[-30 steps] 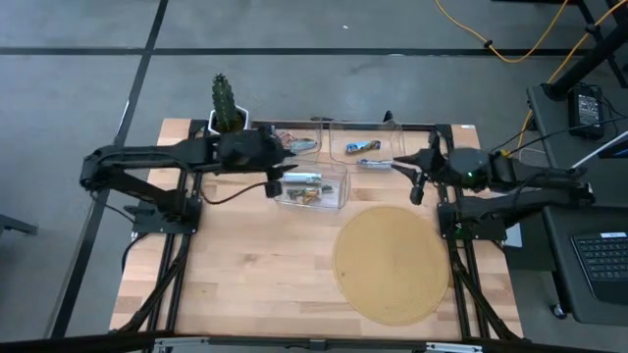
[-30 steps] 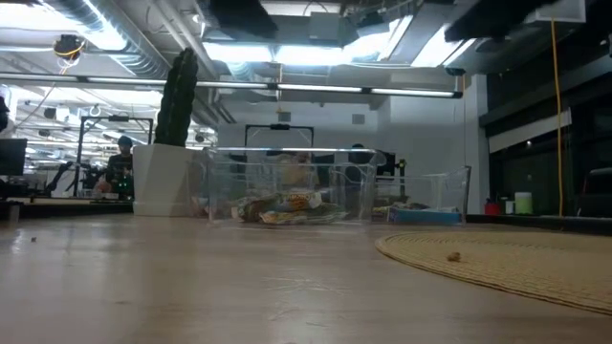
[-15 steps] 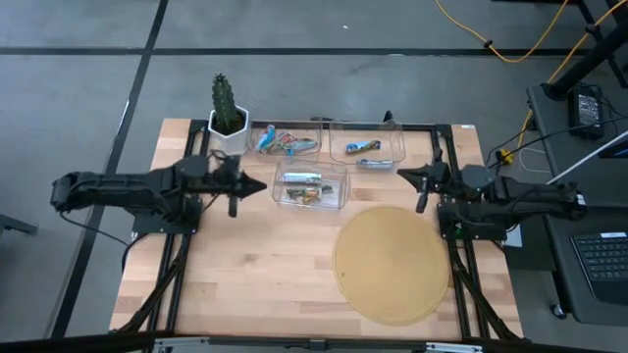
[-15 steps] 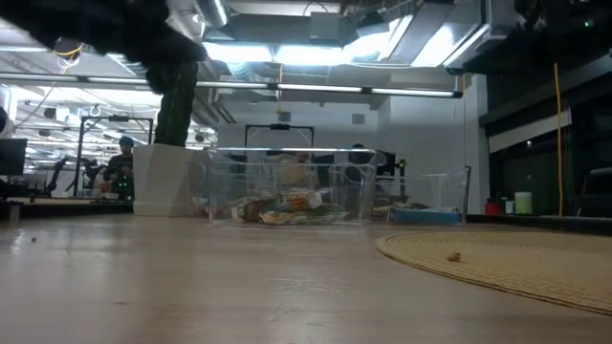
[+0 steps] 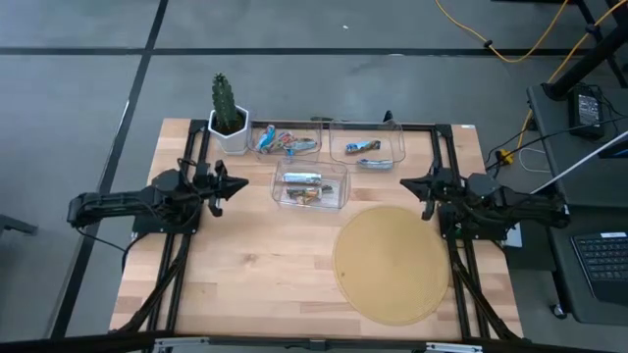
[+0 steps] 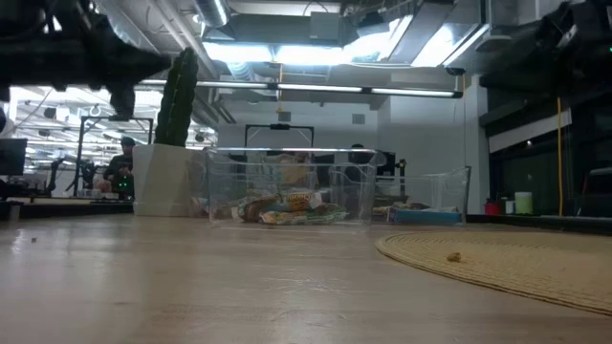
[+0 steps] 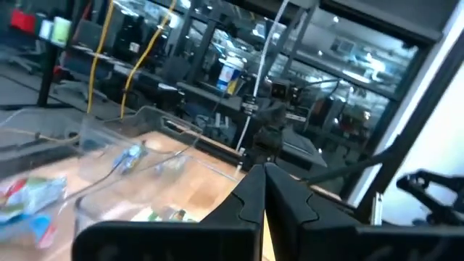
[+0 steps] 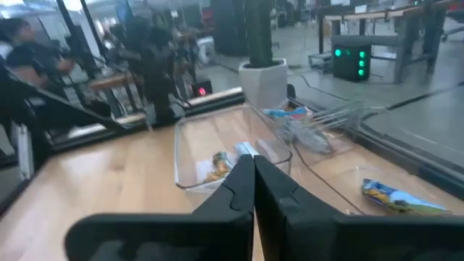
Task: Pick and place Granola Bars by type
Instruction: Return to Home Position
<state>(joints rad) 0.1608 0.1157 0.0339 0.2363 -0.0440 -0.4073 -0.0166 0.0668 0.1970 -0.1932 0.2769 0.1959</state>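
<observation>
The bars (image 5: 306, 196) are seen only inside the three clear bins (image 5: 347, 188) at the far side of the table (image 5: 255, 270): multicoloured ones in the left bin, blue in the right, gold in the nearer middle one. No bar is seen on the mat (image 5: 392, 260). The left end effector (image 5: 235, 183) is held at the left of the bins and the right end effector (image 5: 408, 183) at their right, each with its fingers pressed together and nothing gripped. Sorting is judged finished; only parking of both arms appears to be required.
</observation>
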